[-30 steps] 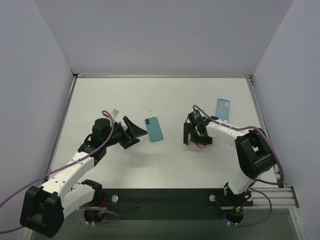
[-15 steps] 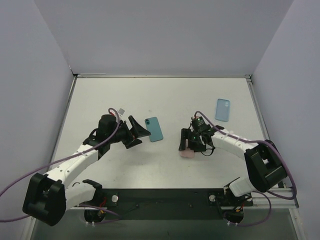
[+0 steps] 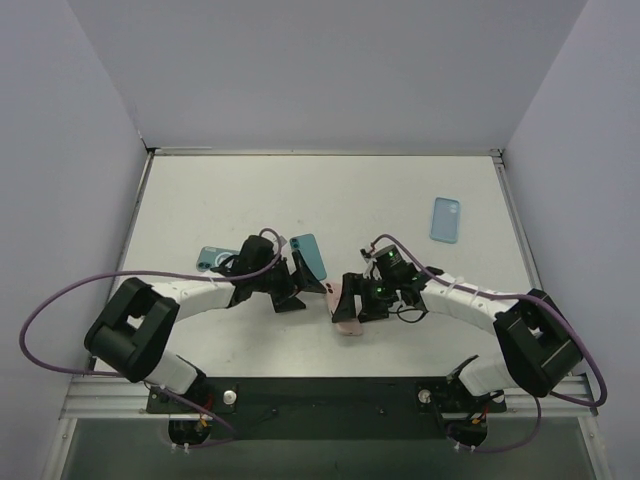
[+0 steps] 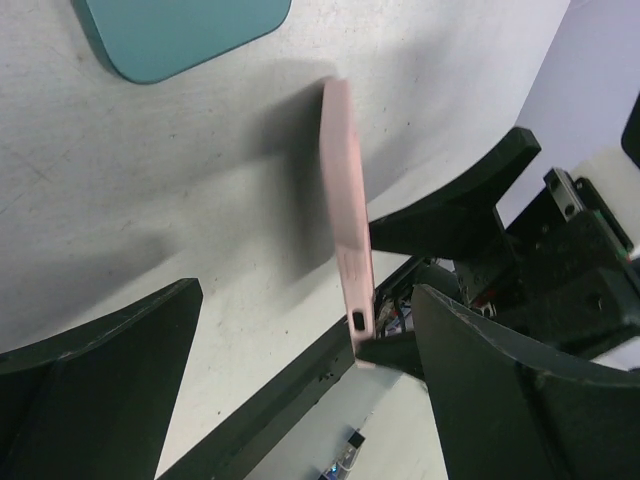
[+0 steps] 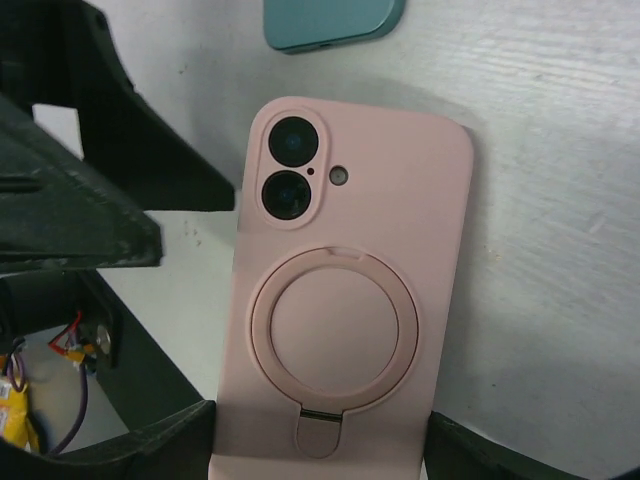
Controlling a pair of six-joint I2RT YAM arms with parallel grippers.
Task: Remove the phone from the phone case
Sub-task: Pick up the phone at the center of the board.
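Observation:
A pink phone case with the phone in it (image 3: 346, 306) has a round ring stand and two camera lenses on its back (image 5: 350, 290). My right gripper (image 3: 362, 298) is shut on its lower end (image 5: 320, 455) and holds it on edge above the table. In the left wrist view the pink case (image 4: 346, 235) shows edge-on. My left gripper (image 3: 296, 288) is open and empty (image 4: 310, 400), right beside the case, its fingers apart on either side of the case's near edge without touching it.
A teal phone-shaped item (image 3: 308, 258) lies just behind the two grippers; it also shows in the wrist views (image 4: 175, 30) (image 5: 330, 25). A second teal item (image 3: 211, 259) lies at the left. A light blue case (image 3: 446, 219) lies at the back right.
My right gripper has carried the pink case left and nearer the front edge. My left gripper has swung right up to the case, which uncovered the teal item at the left.

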